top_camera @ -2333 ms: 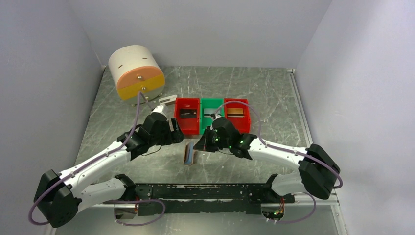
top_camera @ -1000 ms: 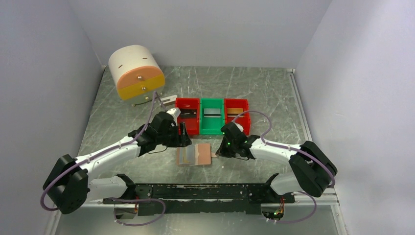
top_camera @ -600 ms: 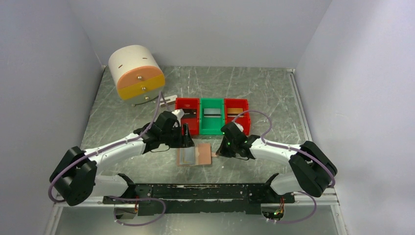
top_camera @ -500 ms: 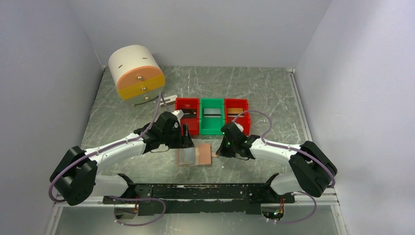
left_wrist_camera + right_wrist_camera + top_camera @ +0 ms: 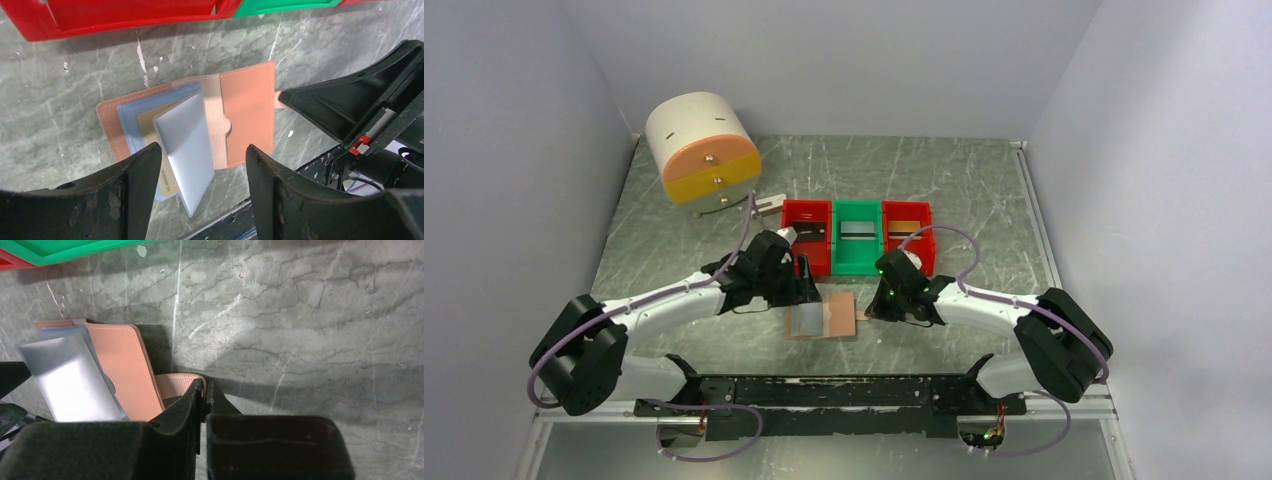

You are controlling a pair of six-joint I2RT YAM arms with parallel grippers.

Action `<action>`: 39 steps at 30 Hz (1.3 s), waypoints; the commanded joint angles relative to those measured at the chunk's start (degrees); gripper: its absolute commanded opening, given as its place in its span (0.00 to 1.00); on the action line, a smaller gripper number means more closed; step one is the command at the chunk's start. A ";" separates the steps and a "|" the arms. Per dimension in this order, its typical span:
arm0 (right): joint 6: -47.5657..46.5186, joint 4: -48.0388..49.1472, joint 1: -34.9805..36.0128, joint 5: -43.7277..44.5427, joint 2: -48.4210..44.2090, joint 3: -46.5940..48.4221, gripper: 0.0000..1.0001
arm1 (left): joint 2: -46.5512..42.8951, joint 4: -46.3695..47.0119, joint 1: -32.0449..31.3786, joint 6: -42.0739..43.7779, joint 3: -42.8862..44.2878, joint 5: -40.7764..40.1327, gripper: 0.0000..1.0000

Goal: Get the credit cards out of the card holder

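1. Holder (image 5: 247, 115): tan, leather-like, matt; pale stitching along edge.
2. Pockets (image 5: 185, 145): clear bluish plastic, smooth, slight sheen.
3. Card (image 5: 147, 122) in a pocket: gold-brown, smooth, prob. plastic.
4. Strap (image 5: 175, 382): same tan material, matt.
5. Table (image 5: 300, 315): grey-green, marbled look, scuffed w/ pale scratches, dull sheen; exact material unclear.
6. Red bin (image 5: 125, 15), green bin (image 5: 280, 4): moulded plastic, glossy.
7. Left fingers (image 5: 125, 195): black plastic, matt, slightly rough.
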 commanded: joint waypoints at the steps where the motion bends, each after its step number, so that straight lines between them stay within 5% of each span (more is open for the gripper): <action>1: 0.51 -0.94 -0.45 1.77 0.73 -0.92 0.04 | 0.94 1.84 -1.68 -2.04 -0.29 1.14 0.68; 11: 1.21 -0.02 -0.46 0.76 -0.24 -1.18 0.06 | 4.21 10.93 -3.58 1.21 1.21 10.62 0.56; 20: 1.15 0.00 -0.44 -0.01 -5.30 -0.28 0.24 | 10.08 14.10 -5.19 2.93 4.16 15.16 0.55; 31: 2.84 -5.17 -0.46 5.03 -12.39 0.91 0.27 | 14.98 9.18 -7.15 3.30 6.30 10.67 0.55; 39: 2.34 -0.83 -0.52 0.55 -13.99 0.71 0.25 | 15.60 8.67 -8.31 3.25 5.97 9.32 0.45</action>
